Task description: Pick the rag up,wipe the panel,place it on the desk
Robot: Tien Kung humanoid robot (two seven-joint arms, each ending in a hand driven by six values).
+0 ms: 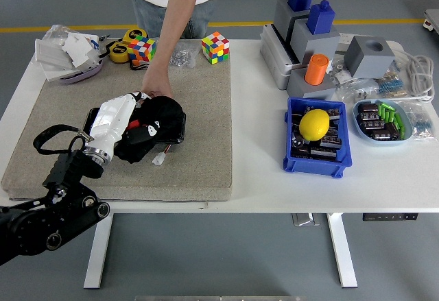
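The dark, bunched cloth rag point(152, 128) lies on the glossy black rectangular panel point(175, 127), on the tan felt mat point(206, 109) at the table's left. The robot's white-shelled left hand point(127, 119) presses on it, fingers apparently curled into the cloth, though their tips are hidden. To wipe well, keep the palm flat and the pressure even, stroking along the panel's length. That long axis runs left to right across the picture. A person's hand point(156, 85) steadies the panel's far edge.
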